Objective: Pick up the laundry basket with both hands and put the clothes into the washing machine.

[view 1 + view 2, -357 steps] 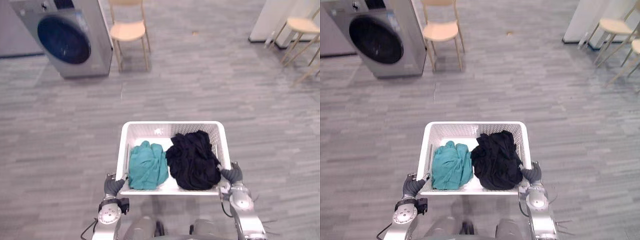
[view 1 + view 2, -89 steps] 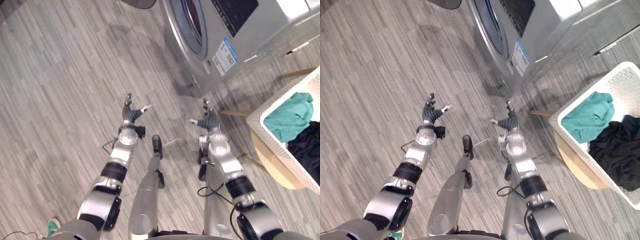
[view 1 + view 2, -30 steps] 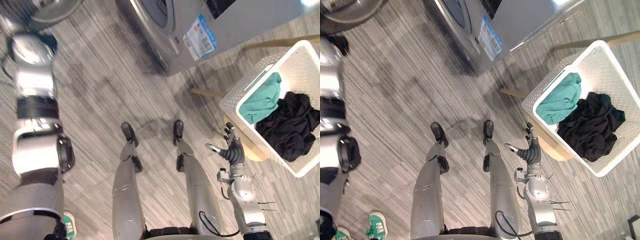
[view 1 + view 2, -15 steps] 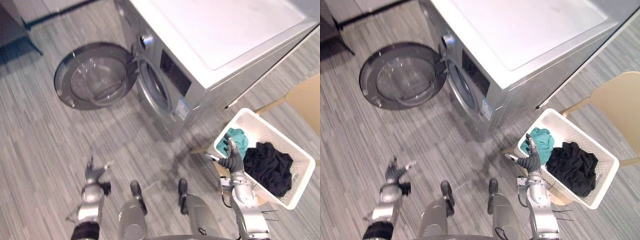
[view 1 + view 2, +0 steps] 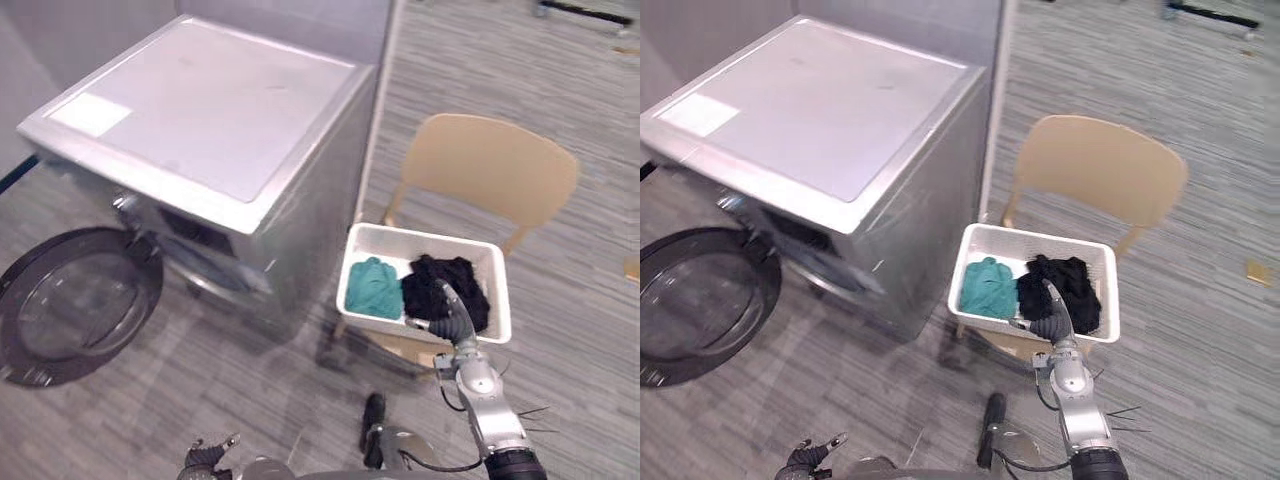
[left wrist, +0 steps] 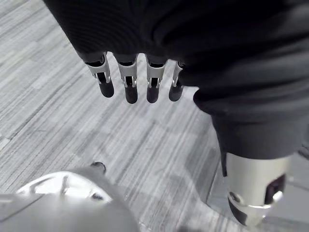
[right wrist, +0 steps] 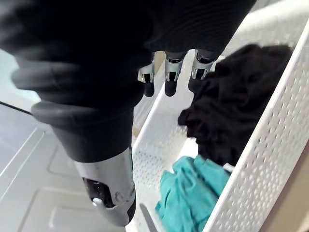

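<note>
A white laundry basket (image 5: 425, 236) rests on the seat of a tan chair, right beside the silver washing machine (image 5: 200, 130). In it lie a teal garment (image 5: 372, 288) and a black garment (image 5: 447, 288). My right hand (image 5: 451, 320) is raised at the basket's near rim, fingers straight and holding nothing. In the right wrist view its fingers (image 7: 166, 79) hover above the black garment (image 7: 231, 106), with the teal garment (image 7: 193, 193) beside it. My left hand (image 5: 806, 456) hangs low over the floor, its fingers (image 6: 129, 84) straight and empty.
The machine's round door (image 5: 75, 305) stands swung open to the left of its front. The tan chair's backrest (image 5: 485, 165) rises behind the basket. Grey plank floor (image 5: 560, 80) spreads to the right and behind.
The whole picture has swung, so the camera moved. My right hand stays raised at the basket's near rim with straight fingers. My left hand now sits at the picture's bottom edge.
</note>
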{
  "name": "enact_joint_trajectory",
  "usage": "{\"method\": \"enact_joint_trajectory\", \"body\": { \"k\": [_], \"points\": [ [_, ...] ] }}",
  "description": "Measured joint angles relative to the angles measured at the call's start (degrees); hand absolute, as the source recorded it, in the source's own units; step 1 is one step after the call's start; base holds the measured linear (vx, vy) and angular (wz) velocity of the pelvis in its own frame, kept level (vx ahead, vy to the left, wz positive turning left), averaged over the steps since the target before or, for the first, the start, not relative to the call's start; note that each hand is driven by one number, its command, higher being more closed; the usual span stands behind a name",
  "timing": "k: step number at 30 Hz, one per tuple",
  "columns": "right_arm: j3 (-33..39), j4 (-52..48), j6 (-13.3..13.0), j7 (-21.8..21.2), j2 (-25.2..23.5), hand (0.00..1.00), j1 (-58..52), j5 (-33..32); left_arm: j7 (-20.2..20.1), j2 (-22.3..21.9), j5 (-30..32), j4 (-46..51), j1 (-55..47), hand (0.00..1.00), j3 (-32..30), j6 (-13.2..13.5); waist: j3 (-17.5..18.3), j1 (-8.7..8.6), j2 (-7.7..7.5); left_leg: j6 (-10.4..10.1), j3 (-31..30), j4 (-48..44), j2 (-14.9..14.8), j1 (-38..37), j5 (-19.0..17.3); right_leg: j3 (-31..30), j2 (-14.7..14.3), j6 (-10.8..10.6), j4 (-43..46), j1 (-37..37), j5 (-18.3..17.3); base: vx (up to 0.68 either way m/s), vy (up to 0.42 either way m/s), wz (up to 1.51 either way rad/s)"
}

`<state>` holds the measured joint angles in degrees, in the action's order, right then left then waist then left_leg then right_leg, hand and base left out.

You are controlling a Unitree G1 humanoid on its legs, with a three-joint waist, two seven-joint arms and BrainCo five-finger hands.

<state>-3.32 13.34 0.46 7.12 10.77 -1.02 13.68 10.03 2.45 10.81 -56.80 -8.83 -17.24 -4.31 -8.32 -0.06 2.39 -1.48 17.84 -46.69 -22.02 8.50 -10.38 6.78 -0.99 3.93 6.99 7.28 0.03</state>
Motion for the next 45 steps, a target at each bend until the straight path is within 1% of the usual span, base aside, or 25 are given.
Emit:
{"method": "enact_joint_trajectory", "body": {
  "k": [1,2,3,4,5,6,7,8,10,13,15,18,20,22,23,24,25,27,29,33,36,39,41,43,45],
  "points": [
    [-0.01,1.46,0.02,-0.01,0.53,0.00,0.93,0.50,0.06,0.10,-0.01,0.06,0.00,0.00,0.91,-0.02,-0.08,0.94,0.12,0.06,-3.06,2.47,4.49,0.99,-2.89,-2.81,0.03,0.35,-0.42,-1.09,0.22,0.17,0.068,-1.25],
    [-0.06,2.49,0.07,0.01,0.87,0.00,1.30,0.68,0.02,-0.13,-0.02,0.02,-0.17,0.00,2.17,0.00,-0.32,1.16,0.55,0.29,-5.50,7.82,7.86,1.37,-3.34,-4.51,0.06,0.35,-0.70,-2.35,0.24,0.18,0.102,-1.20],
    [-0.11,2.82,0.08,0.10,1.01,0.00,1.38,1.14,0.05,-0.38,-0.11,0.02,-0.24,0.00,3.02,0.02,-0.45,1.23,1.16,0.13,-7.59,13.04,9.94,1.37,-3.24,-5.71,0.03,-0.06,-0.65,-3.03,-0.01,0.13,0.114,-0.79],
    [-0.10,3.25,0.09,0.15,1.10,0.00,1.67,1.52,0.05,-0.55,-0.16,0.02,-0.25,0.00,3.32,0.06,-0.51,1.23,1.42,-0.10,-8.82,16.42,11.05,1.55,-3.08,-6.60,0.01,-0.38,-0.42,-3.18,-0.17,0.10,0.156,-0.74],
    [-0.12,3.75,0.23,0.24,1.70,0.00,2.36,1.79,0.05,-0.89,-0.54,0.02,-0.33,0.00,3.35,0.06,-0.57,1.42,1.97,-1.94,-11.03,22.95,12.83,1.59,-1.82,-8.53,-0.26,-1.20,0.04,-2.97,-0.43,0.08,0.203,-0.97],
    [-0.96,4.28,0.35,0.30,2.54,0.00,3.40,2.15,0.07,-1.35,-1.25,0.04,-1.11,0.00,3.35,0.23,-0.28,1.67,3.50,-4.73,-12.89,28.05,13.03,0.84,0.65,-10.48,-1.50,-2.18,0.17,-3.05,-0.75,0.07,0.221,-1.14],
    [-1.56,4.77,0.42,0.31,2.75,0.00,4.02,2.37,0.08,-1.43,-1.28,-0.08,-1.45,0.00,3.34,0.24,-0.46,2.12,4.04,-3.58,-12.89,28.21,13.05,0.08,3.69,-11.72,-1.98,-2.59,0.27,-3.36,-0.84,0.11,0.244,-1.23],
    [-3.26,5.96,0.67,0.25,2.72,0.00,4.83,2.73,0.10,-0.99,-1.35,-0.12,-1.80,0.00,3.26,0.26,-0.48,2.81,3.67,-3.14,-10.62,28.98,13.40,-2.11,2.78,-13.21,-1.39,-3.86,-0.42,-4.63,-1.06,0.15,0.222,-0.85],
    [-4.73,6.37,0.72,0.11,3.38,0.00,5.52,3.72,0.01,-0.54,-1.32,-0.63,-1.18,0.00,3.38,0.41,-0.46,2.47,2.60,-2.14,-9.08,30.00,14.76,-3.25,2.09,-13.39,0.35,-5.69,-1.56,-5.63,-0.07,0.15,0.214,-0.37],
    [-6.77,9.52,0.72,-0.11,4.27,0.00,9.10,5.95,0.00,0.17,-1.11,-1.00,-1.16,0.00,3.52,0.32,-0.36,2.56,2.80,-0.68,-8.78,29.57,15.94,-3.50,1.62,-13.21,1.68,-6.86,-3.34,-6.97,0.18,0.11,0.152,0.01],
    [-8.86,10.82,0.70,-0.88,5.94,0.00,11.02,7.52,0.00,1.16,-1.04,-1.26,-1.16,0.00,3.71,0.00,-0.38,2.66,2.88,-0.46,-9.28,29.56,16.41,-3.69,1.51,-12.42,2.20,-7.24,-4.19,-7.84,0.26,0.10,0.078,0.23],
    [-12.61,13.32,0.56,-1.44,8.24,0.00,15.31,9.34,0.01,2.47,-0.88,-1.23,-1.01,0.00,4.11,-0.11,-0.59,4.18,2.97,-0.44,-10.39,29.60,16.57,-3.47,1.53,-10.30,2.64,-7.29,-4.25,-8.06,0.27,0.07,0.022,0.23],
    [-14.32,15.03,0.03,-1.64,9.83,0.00,19.32,9.58,0.01,2.46,-0.87,-1.24,0.13,0.00,4.33,-0.06,-2.29,4.08,3.56,-0.34,-11.97,28.55,16.62,-1.78,1.62,-8.69,2.59,-7.28,-4.01,-7.56,0.27,-0.02,-0.020,0.34],
    [-17.29,17.87,-0.09,-1.80,11.82,0.00,25.57,10.38,0.03,2.46,-0.90,-1.11,1.89,0.00,4.33,0.07,-4.51,4.24,4.04,0.02,-13.37,27.57,16.54,2.62,2.19,-7.35,2.36,-7.22,-2.86,-3.92,0.30,-0.13,-0.022,0.34],
    [-18.52,19.36,-0.20,-1.77,12.69,0.00,29.34,11.19,0.07,2.56,-0.98,-1.10,3.11,0.00,4.32,0.42,-6.40,4.29,4.01,-0.20,-13.77,27.66,16.61,5.16,2.82,-6.81,2.38,-7.01,-1.90,-1.24,0.44,-0.19,-0.026,0.28],
    [-19.16,20.37,-0.18,-1.76,13.39,0.00,31.47,11.63,0.11,2.59,-1.09,-1.11,3.98,0.00,4.32,0.46,-7.40,4.61,3.90,0.01,-14.11,27.80,16.67,7.18,3.60,-6.59,2.39,-6.84,-1.44,0.92,0.58,-0.17,-0.023,0.21],
    [-19.59,21.49,-0.17,-1.66,14.05,0.00,33.05,11.77,0.20,2.59,-1.11,-1.11,4.65,0.00,4.33,0.70,-8.30,5.57,3.86,-0.06,-14.50,28.07,16.83,8.82,4.21,-6.22,2.45,-6.73,-1.14,2.59,0.73,-0.15,-0.020,0.27],
    [-19.81,23.01,-0.06,-1.52,15.11,0.00,34.70,11.93,0.34,2.60,-1.13,-1.01,5.55,0.00,4.34,1.11,-9.92,6.03,3.78,0.21,-15.28,28.97,17.19,11.12,5.66,-4.62,2.81,-6.71,-1.04,4.57,0.94,-0.07,-0.014,0.38],
    [-20.79,23.70,0.05,-0.70,15.94,0.00,36.31,13.55,0.65,2.58,-1.17,-0.98,6.20,0.00,4.66,1.22,-11.40,7.52,3.51,0.34,-16.29,28.99,17.32,13.87,6.81,-3.28,2.93,-6.56,0.14,7.28,1.02,-0.02,-0.020,0.29],
    [-23.49,23.97,0.06,0.20,16.51,0.00,41.32,15.24,1.41,2.15,-1.24,-0.10,8.95,0.00,5.93,1.33,-13.50,8.68,3.44,0.09,-18.22,28.76,17.79,18.01,8.32,-0.59,3.40,-6.19,2.82,11.52,0.45,-0.01,-0.019,0.31],
    [-26.96,24.27,0.21,0.43,15.44,0.00,44.80,16.29,1.73,2.02,-1.81,2.12,10.76,0.00,6.52,2.59,-14.47,9.03,2.98,-0.15,-19.19,28.46,18.11,20.86,9.08,1.29,4.10,-5.77,6.30,14.75,-1.15,-0.04,-0.015,0.32],
    [-30.54,26.73,0.23,0.52,13.99,0.00,49.58,17.42,2.70,1.93,-3.98,3.28,13.66,0.00,6.49,3.08,-14.86,10.05,2.49,-0.20,-18.82,27.91,17.87,25.29,9.10,2.75,4.69,-5.42,9.03,19.30,-2.13,-0.08,-0.018,0.24],
    [-31.12,28.68,0.62,0.65,14.02,0.00,51.96,17.50,2.92,1.72,-5.12,3.77,15.66,0.00,6.45,3.64,-14.90,10.17,2.49,-0.19,-16.09,27.94,16.18,28.78,10.02,4.49,5.11,-5.28,10.09,22.30,-2.39,-0.08,-0.030,0.44],
    [-31.75,31.46,1.25,1.48,14.19,0.00,55.07,17.64,3.49,0.88,-6.52,5.13,17.32,0.00,6.43,3.69,-15.64,10.76,1.96,0.30,-16.14,28.33,16.39,31.79,11.62,5.63,5.78,-5.28,11.64,25.51,-2.86,-0.05,-0.012,0.33],
    [-32.64,32.96,1.34,2.15,14.48,0.00,57.26,18.56,4.01,0.00,-6.92,5.80,18.12,0.00,6.37,4.08,-16.65,11.01,1.70,0.12,-16.60,28.85,17.05,33.61,12.29,6.41,6.53,-5.30,12.98,27.77,-3.44,-0.02,0.001,0.28]
  ]
}}
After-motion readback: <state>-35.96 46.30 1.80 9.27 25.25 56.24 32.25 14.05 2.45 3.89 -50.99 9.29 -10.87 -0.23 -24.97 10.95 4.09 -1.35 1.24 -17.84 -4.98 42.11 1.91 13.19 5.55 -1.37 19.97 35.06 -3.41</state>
